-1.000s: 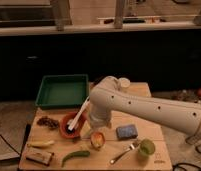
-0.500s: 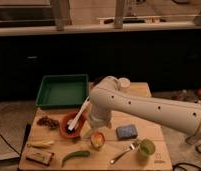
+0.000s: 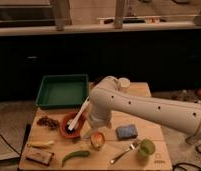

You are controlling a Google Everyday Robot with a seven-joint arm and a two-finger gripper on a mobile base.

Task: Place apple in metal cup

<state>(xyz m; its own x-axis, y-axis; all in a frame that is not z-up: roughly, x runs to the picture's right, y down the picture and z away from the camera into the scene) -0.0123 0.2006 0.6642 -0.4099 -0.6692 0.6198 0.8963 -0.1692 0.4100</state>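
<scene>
The white arm comes in from the right side and bends down over the middle of the wooden table. The gripper points downward at the end of the arm, above the front part of the table. The apple is directly under it. I cannot tell whether the gripper is clamped on the apple or only standing over it, because the wrist covers this place.

To the left of the apple is a red bowl with a white utensil leaning in it. A green tray lies behind the bowl. A long green vegetable lies in front of the apple, near the table edge. To the right of the apple are a blue sponge, a fork (or perhaps a spoon) and a light green cup. A white cup stands at the back, behind the arm.
</scene>
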